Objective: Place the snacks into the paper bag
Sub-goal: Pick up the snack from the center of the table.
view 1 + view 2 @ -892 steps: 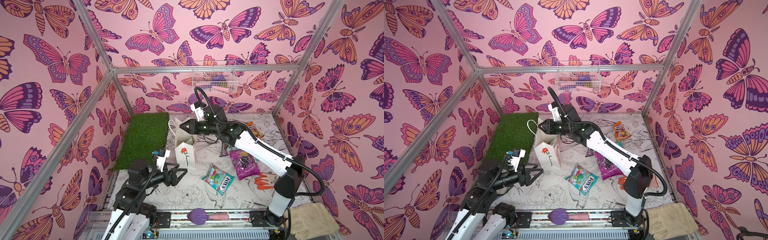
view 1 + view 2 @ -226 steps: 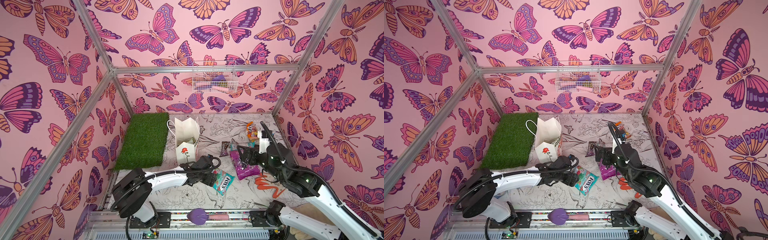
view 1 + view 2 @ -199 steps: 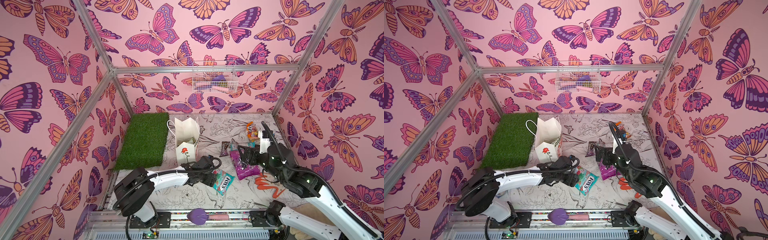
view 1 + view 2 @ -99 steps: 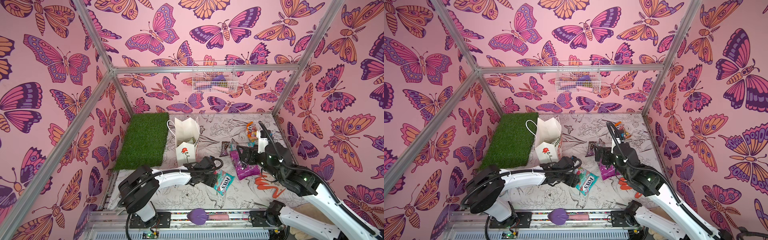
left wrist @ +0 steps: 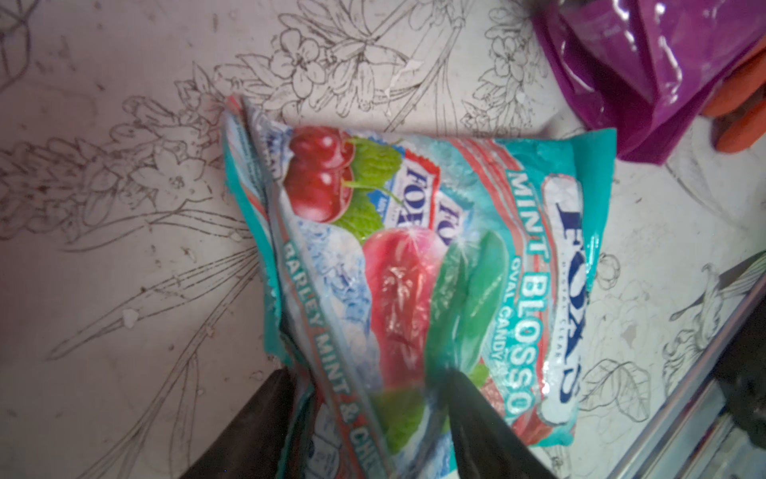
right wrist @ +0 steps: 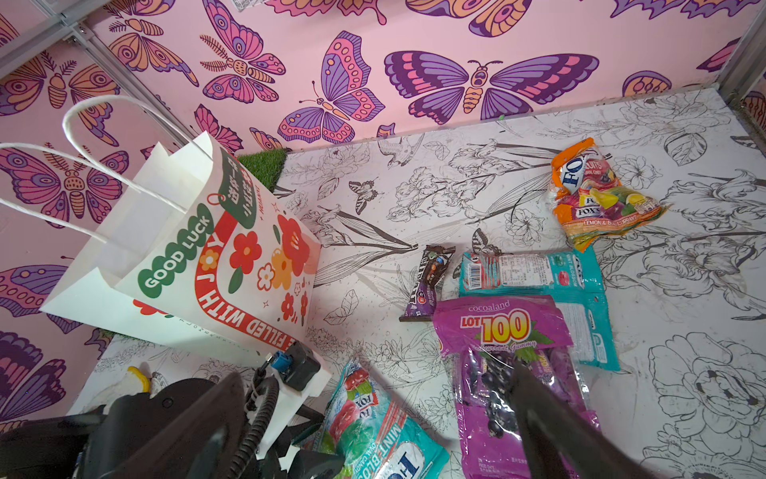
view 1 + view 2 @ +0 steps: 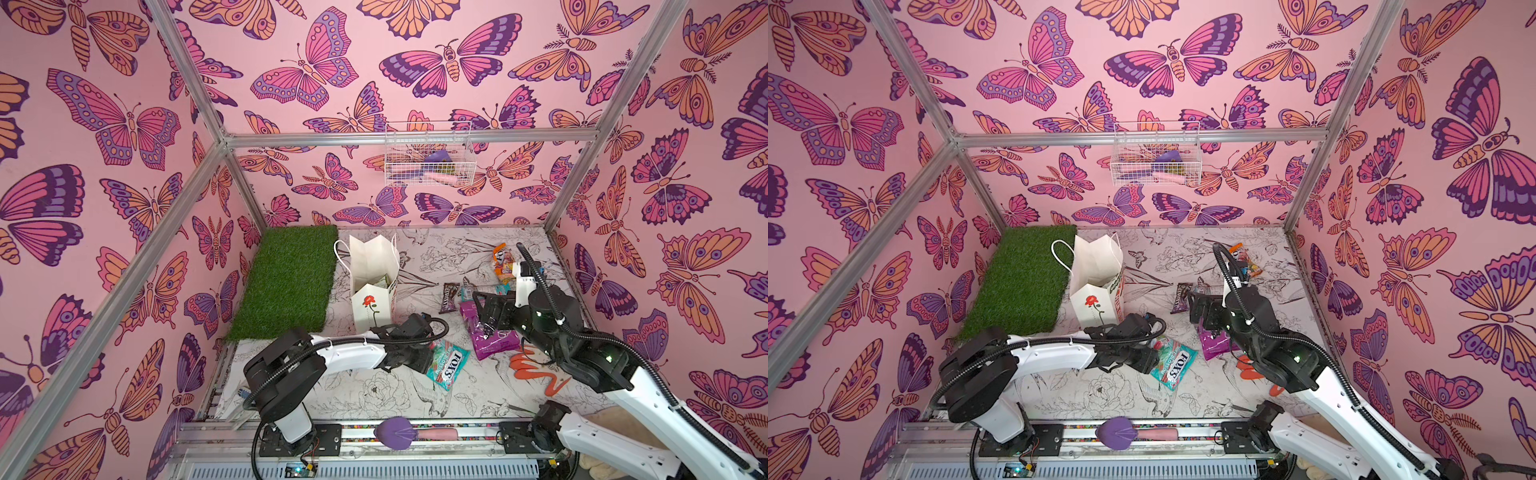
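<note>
Flower-sketched tabletop [image 7: 374, 390], left tool [image 5: 369, 385] closing on crinkly teal packet [image 5: 456, 249], right tool [image 6: 377, 370] spread wide.

The bench [image 7: 374, 395], printed with line-drawn flowers, carries a grass mat [image 7: 286, 286] at far left. The paper bag [image 7: 372, 307] stands just right of the mat. A teal FOX'S packet [image 7: 446, 363] lies near the middle. To the right are a purple packet [image 7: 496, 345], a brown bar wrapper [image 7: 450, 297], a second teal packet [image 6: 539, 278], a farther orange packet [image 7: 503, 259] and a nearer orange glove [image 7: 536, 370].
</note>
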{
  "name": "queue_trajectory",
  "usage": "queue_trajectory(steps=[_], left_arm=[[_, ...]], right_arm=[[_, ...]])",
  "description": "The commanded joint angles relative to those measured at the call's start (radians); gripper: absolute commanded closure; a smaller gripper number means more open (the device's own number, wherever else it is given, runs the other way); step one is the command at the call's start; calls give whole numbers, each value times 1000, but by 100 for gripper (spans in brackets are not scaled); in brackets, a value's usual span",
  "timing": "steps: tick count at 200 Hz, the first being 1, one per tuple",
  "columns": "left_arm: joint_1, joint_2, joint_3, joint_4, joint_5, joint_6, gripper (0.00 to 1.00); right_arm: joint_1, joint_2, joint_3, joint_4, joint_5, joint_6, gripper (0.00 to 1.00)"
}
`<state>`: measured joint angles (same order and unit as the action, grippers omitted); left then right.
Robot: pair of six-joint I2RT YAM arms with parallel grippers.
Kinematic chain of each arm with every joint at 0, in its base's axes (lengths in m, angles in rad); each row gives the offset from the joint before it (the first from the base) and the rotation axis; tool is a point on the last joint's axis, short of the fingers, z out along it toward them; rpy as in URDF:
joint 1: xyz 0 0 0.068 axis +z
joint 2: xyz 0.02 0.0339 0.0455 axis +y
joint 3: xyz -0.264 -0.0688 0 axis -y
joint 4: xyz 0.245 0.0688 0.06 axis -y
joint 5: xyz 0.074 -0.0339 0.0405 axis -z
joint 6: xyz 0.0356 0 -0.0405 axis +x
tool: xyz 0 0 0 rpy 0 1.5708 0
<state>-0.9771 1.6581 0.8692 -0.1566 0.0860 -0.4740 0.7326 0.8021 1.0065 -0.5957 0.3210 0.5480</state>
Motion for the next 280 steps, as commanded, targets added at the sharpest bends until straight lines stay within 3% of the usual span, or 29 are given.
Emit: queue_trajectory(steps=[1,26,59,280], left_arm=[[-12,20,9,-6,6,18,55],[-14,15,14,-7,17,29,80],[-17,4,19,-5,26,35,93],[-23,-282,35,-24,15,53,99]], right_arm=[[-10,-14,-11,-12,6,9,0],[-12,-18,-15,-13,9,12,0],[-13,-24,-17,-16,8,15,0],[-16,-62,-32,-33,39,18,0]])
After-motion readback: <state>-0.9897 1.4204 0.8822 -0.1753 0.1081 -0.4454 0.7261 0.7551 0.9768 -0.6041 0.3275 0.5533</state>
